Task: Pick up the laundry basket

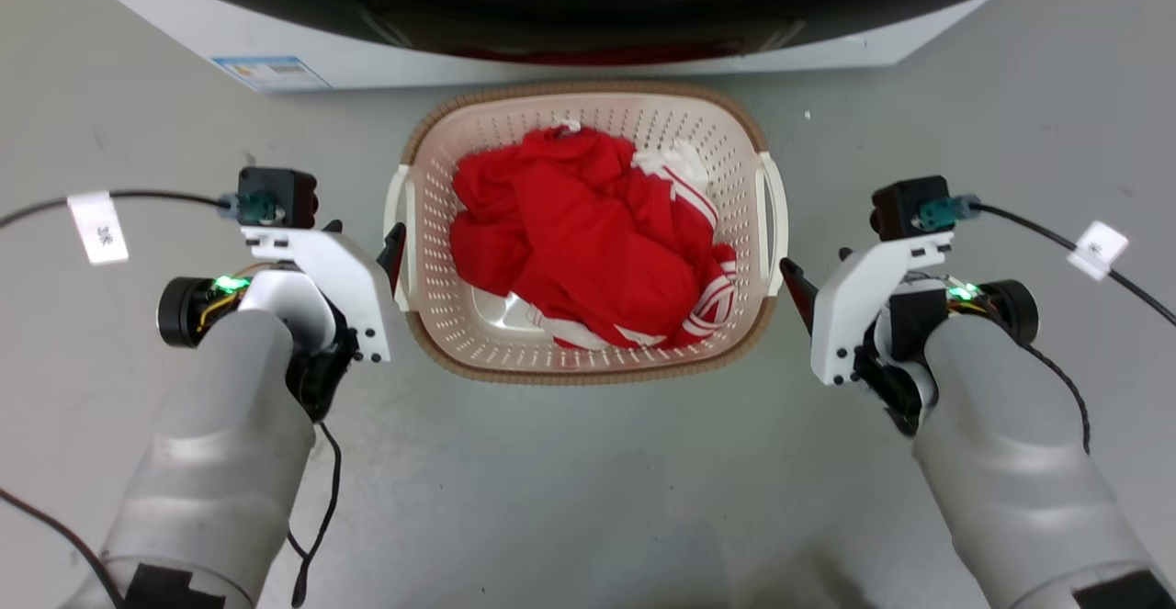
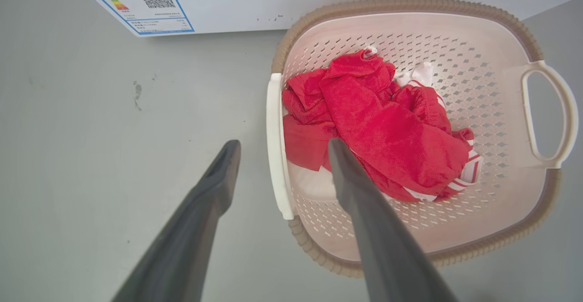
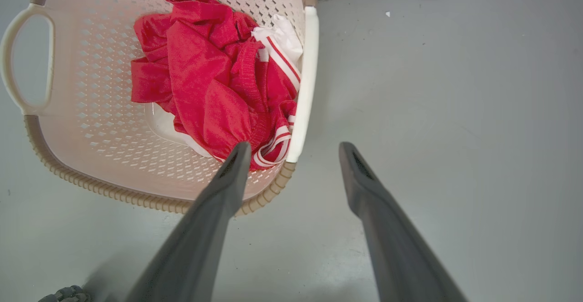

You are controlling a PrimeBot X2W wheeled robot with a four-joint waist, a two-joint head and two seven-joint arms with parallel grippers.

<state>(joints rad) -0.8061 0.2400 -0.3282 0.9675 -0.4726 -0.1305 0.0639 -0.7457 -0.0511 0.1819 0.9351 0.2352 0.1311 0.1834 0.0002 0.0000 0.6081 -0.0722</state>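
the laundry basket (image 1: 588,93) sat on the grey floor (image 1: 588,480), right in front of the white washer (image 1: 459,62) and between the two arms. a heap of red clothes with white stripes (image 1: 570,232) lay inside it.

the left hand (image 2: 283,145) was open, its two dark fingers spread wide. in the left wrist view the basket's near white side handle (image 2: 275,147) ran between them, with one finger over the bare floor and the other over the inside of the basket. i could not tell whether either finger touched the handle.

the right hand (image 3: 295,147) was open too, and gripped nothing. in the right wrist view its fingers straddled the lower end of the other white handle (image 3: 305,83), one over the clothes and one over the floor.

from the head view both hands sat close beside the basket's sides. a blue energy label (image 2: 145,3) was stuck low on the washer's front.
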